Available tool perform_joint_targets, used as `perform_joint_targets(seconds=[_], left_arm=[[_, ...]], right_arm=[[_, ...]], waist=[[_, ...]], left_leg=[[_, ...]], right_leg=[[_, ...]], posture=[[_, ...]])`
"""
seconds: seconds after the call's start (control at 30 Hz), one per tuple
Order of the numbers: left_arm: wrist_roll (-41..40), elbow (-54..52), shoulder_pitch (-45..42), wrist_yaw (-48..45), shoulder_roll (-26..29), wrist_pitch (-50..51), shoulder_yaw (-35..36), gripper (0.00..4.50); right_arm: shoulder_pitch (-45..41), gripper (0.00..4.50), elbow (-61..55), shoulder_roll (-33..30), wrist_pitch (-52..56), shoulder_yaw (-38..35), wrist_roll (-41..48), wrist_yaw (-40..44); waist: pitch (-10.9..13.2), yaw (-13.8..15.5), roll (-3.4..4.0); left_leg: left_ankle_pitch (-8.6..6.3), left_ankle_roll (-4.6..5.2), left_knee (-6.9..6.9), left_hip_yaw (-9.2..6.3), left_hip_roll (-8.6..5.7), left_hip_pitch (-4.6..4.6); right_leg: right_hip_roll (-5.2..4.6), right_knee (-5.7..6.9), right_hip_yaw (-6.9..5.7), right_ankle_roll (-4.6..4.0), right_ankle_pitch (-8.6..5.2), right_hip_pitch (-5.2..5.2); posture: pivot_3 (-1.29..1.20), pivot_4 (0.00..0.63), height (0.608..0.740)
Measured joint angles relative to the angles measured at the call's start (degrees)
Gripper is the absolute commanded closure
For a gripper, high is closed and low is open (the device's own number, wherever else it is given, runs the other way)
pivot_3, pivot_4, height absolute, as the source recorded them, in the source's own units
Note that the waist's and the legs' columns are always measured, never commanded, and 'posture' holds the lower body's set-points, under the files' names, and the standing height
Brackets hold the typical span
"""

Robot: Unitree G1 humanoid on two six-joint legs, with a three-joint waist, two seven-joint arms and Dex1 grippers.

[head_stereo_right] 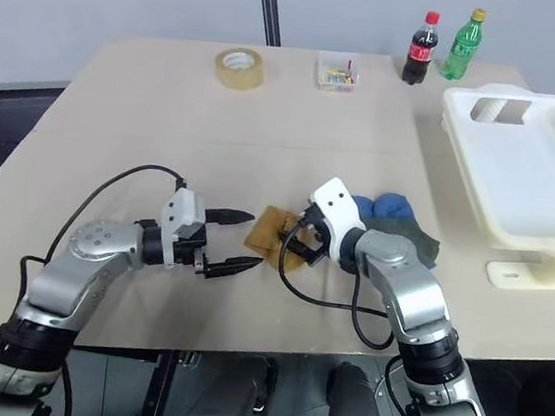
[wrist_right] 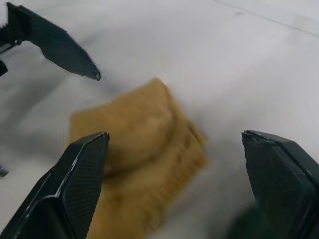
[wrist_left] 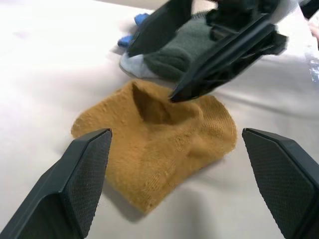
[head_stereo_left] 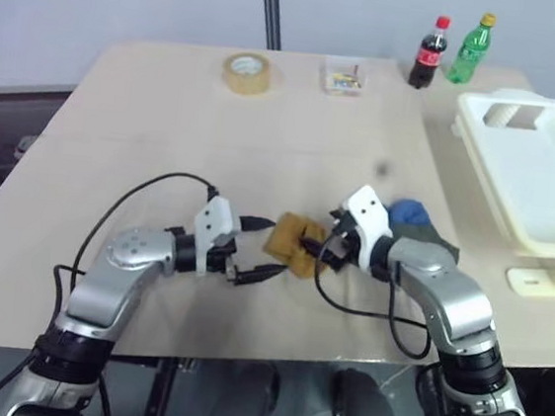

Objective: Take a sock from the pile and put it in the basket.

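Table point(head_stereo_left: 166, 137): broad, pale, holds everything.

Basket point(head_stereo_left: 547, 197): white, slotted sides, on the robot's right edge of the table, well apart from the socks. Nothing visible inside it.

Pile point(head_stereo_right: 395, 220): blue and dark grey-green socks bunched just behind the right arm's wrist. One mustard sock point(head_stereo_right: 273, 235) lies rumpled by itself beside the pile, between the two grippers.

Right gripper point(head_stereo_right: 299, 242): fingers spread wide, hanging just over the mustard sock's near edge, pinching nothing.

Left gripper point(head_stereo_right: 236, 239): fingers spread too, tips pointing at the sock from the other side, apart from it, holding nothing.

Far edge: tape roll point(head_stereo_left: 246, 72), small clear box point(head_stereo_left: 344, 77), two bottles point(head_stereo_left: 430, 53).

Risks, as judged:
- Both grippers aim at one sock, so tips could collide if both advance.
- Sock lies in raised folds; a shallow pinch may slip off or only drag it.
- Right wrist sits close to the pile and could snag or push those socks.
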Motion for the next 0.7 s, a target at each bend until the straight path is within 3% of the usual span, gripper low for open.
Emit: perform_joint_targets(seconds=[0.43,0.57,0.7], left_arm=[[-1.29,-6.06,10.07,2.3,2.48,-0.03,6.06,0.0],[-1.66,-6.63,11.69,2.46,2.64,-0.03,7.31,0.0],[-4.7,-8.41,13.44,2.01,3.11,0.14,10.02,0.0]], right_arm=[[0.36,0.08,4.61,-3.59,-2.9,5.95,0.06,1.09],[0.07,1.27,7.96,-2.8,-6.61,7.51,0.14,2.49],[-0.83,3.0,10.99,-2.76,-11.31,9.61,0.01,5.1]], waist=[[0.02,-0.39,-0.01],[0.01,-1.13,-0.01],[0.0,-1.33,-0.02]], left_leg=[[-0.01,0.01,-0.04,-0.02,0.01,0.0],[-0.01,0.01,-0.04,0.01,0.02,0.04],[-0.01,0.01,-0.04,0.04,0.14,0.21]], right_leg=[[0.01,-0.01,-0.04,0.0,0.0,0.0],[0.02,0.0,-0.01,0.0,0.0,0.01],[0.11,0.05,0.02,0.0,0.0,0.12]], posture=[[0.0,0.15,0.74],[0.0,0.15,0.74],[0.0,0.15,0.74]])
